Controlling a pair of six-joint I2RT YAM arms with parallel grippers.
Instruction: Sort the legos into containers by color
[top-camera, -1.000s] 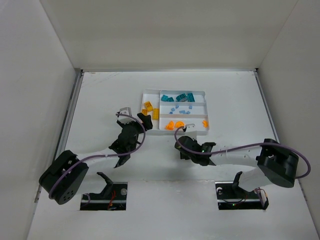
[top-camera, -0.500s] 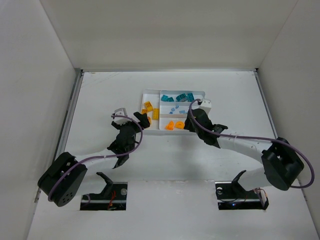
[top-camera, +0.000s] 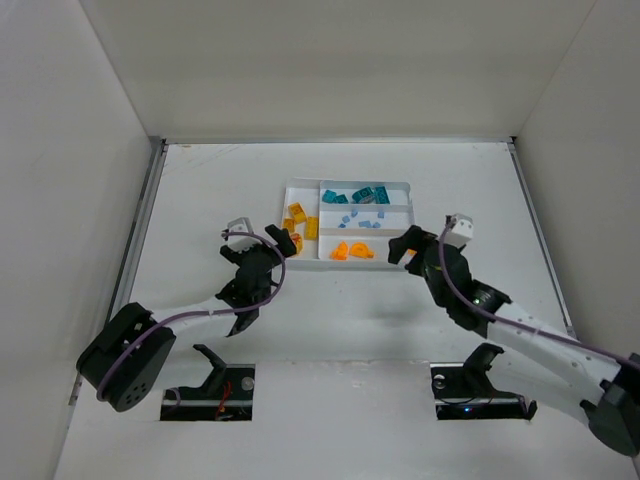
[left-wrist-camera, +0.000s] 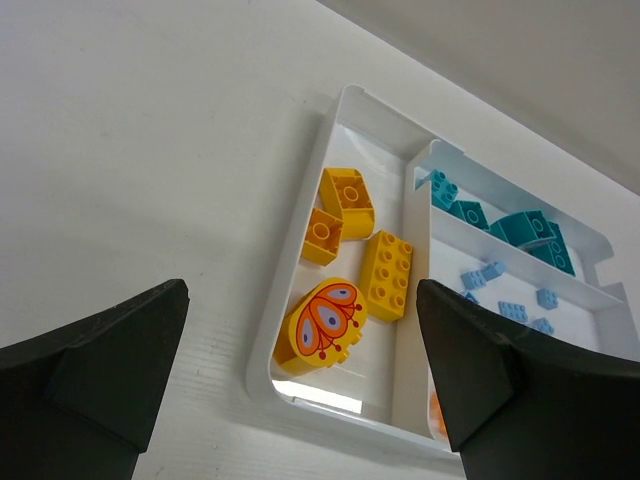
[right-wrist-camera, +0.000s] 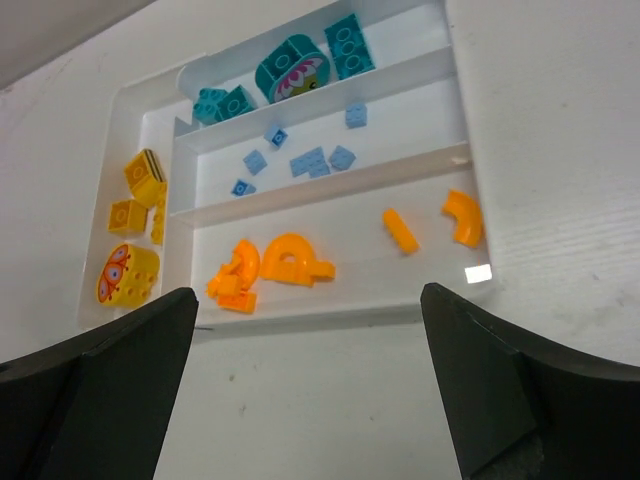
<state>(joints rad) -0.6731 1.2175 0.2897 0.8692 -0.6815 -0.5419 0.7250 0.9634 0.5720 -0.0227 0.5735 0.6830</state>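
The white tray (top-camera: 300, 182) sits at mid-table with the legos in its containers. Teal bricks (top-camera: 362, 195) fill the far long section, light blue bricks (top-camera: 360, 217) the middle one, and orange pieces (top-camera: 350, 250) the near one. Yellow bricks (top-camera: 298, 218) lie in the tall left section, among them a rounded one with a butterfly print (left-wrist-camera: 322, 325). My left gripper (top-camera: 262, 245) hovers open and empty at the tray's near left corner. My right gripper (top-camera: 415, 250) hangs open and empty at the near right corner, facing the orange pieces (right-wrist-camera: 290, 260).
White walls enclose the table on the left, right and back. A metal rail (top-camera: 140, 230) runs along the left edge. The left arm's base (top-camera: 125, 360) and the right arm's mount (top-camera: 480, 385) sit at the near edge.
My right gripper came up from the table over the tray's orange section, then moved across to the near right corner and opened wide. My left gripper opened fully and barely moved.
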